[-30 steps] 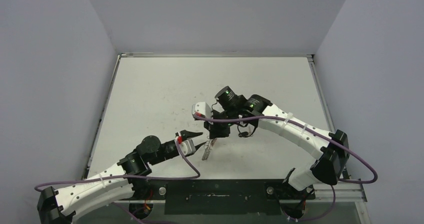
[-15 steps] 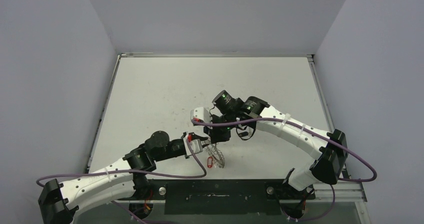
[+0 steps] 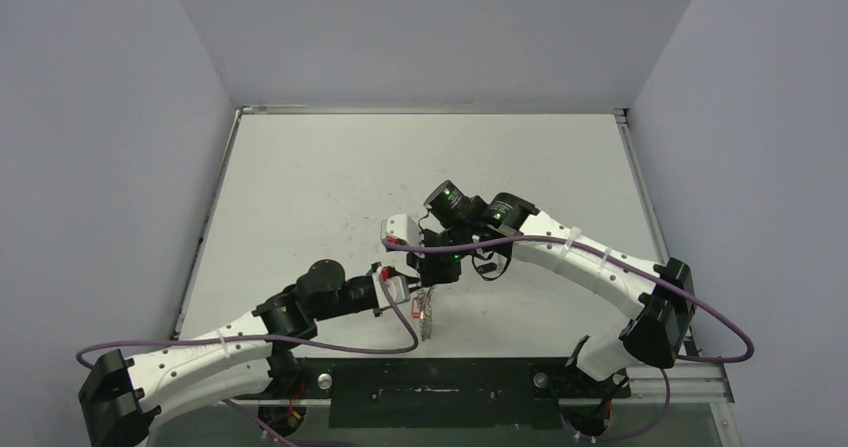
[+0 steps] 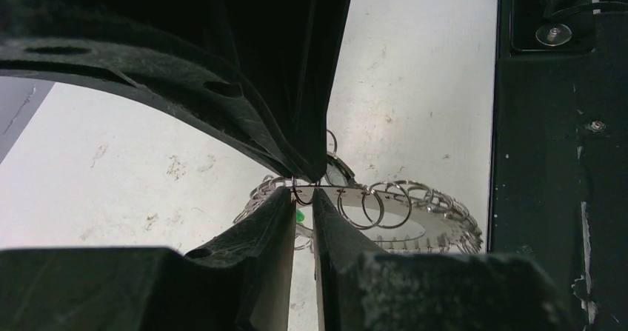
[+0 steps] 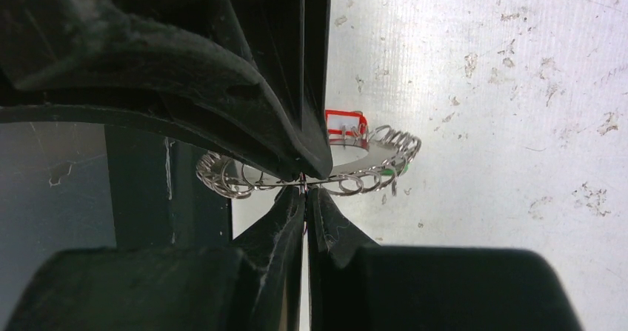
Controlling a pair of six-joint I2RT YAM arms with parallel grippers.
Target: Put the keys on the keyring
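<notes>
The right gripper (image 5: 304,189) is pinched tight on the frilly rim of the keyring (image 5: 355,157), whose red tag (image 5: 344,122) sits at 1 o'clock of the fingertips. The left gripper (image 4: 303,192) clamps one of the keyring's thin wire loops, and the ring spreads toward 4 o'clock above the table (image 4: 415,87).

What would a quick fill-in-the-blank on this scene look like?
1. The keyring is toward the ____ edge of the table, by the arm bases.
2. The left gripper and the right gripper are both ____ on it.
3. The small tag on it is ____.
Missing words: near; shut; red.
</notes>
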